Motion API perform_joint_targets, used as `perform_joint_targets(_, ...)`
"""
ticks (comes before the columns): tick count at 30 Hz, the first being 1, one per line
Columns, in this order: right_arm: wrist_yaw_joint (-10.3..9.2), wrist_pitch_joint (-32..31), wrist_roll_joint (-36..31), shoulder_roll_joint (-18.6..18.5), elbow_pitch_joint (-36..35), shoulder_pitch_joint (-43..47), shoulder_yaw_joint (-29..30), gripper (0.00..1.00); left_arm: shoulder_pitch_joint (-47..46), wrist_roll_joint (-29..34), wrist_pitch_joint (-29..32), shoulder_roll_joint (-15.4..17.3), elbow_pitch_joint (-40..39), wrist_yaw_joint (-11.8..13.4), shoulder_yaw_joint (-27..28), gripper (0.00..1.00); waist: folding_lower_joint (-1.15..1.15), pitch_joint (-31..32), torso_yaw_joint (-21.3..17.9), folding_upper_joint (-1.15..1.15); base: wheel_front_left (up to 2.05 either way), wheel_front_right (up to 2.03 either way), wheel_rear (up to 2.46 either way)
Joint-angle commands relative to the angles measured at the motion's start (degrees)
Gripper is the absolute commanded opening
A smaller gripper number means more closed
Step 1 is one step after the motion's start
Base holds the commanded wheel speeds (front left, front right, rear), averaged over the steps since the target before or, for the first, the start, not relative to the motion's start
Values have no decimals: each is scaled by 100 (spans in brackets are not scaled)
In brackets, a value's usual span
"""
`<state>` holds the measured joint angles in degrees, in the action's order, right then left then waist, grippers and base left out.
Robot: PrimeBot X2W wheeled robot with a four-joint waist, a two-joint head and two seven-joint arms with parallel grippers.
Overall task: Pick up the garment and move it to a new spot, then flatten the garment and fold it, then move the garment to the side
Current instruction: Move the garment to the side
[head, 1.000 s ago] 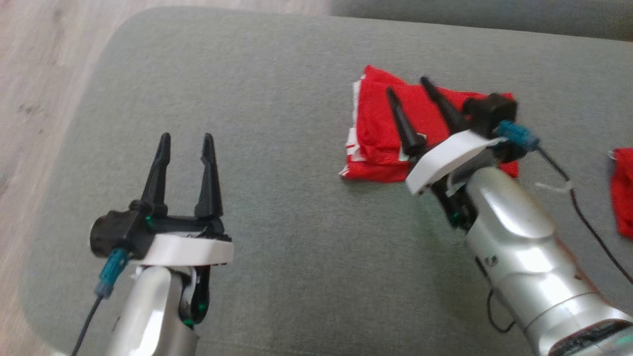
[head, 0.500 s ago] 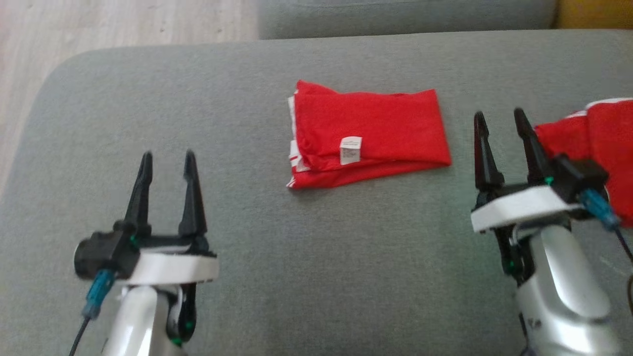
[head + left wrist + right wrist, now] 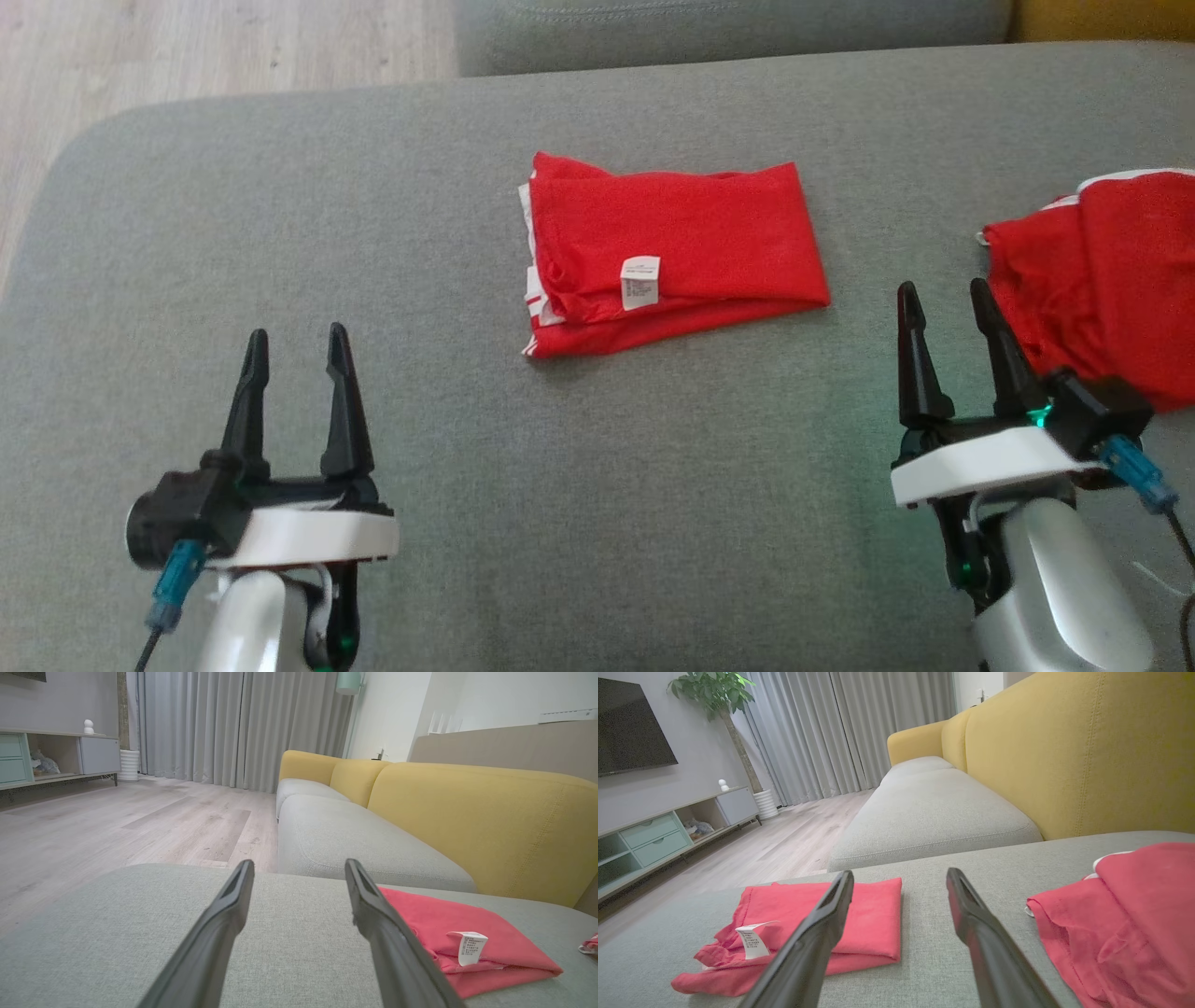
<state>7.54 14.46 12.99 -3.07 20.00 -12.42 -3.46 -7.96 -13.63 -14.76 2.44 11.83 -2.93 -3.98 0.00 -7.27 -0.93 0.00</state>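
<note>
Fold looks done: red garment (image 3: 672, 233) lies folded, label (image 3: 640, 280) up, mid-cushion (image 3: 448, 177) nearer far edge, left gripper (image 3: 297, 333) & right gripper (image 3: 942, 287) both released, nothing held, so prob. only the shift aside is left; 2nd red garment (image 3: 1102, 271) rumpled at right edge.

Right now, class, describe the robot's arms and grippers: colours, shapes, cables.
Both forearms are silver with white wrist plates. The left gripper and right gripper each have two long, tapering black fingers, a black side module and a teal cable plug.
</note>
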Motion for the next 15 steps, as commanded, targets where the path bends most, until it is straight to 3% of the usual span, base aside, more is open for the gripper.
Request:
perform_joint_targets(1,-5,53,-52,19,-166,-294,-139,100,-220,-20,-24,43,-224,38,107,100,0,-55,52,0,0,0,0)
perform_joint_targets(8,-5,-258,-122,19,295,-887,-25,100,-403,24,-24,43,-295,66,-110,100,0,-441,360,0,0,0,0)
perform_joint_targets(15,-5,-891,76,19,1428,-1729,262,100,-623,-114,-24,43,-223,93,-387,100,0,-846,752,0,0,0,0)
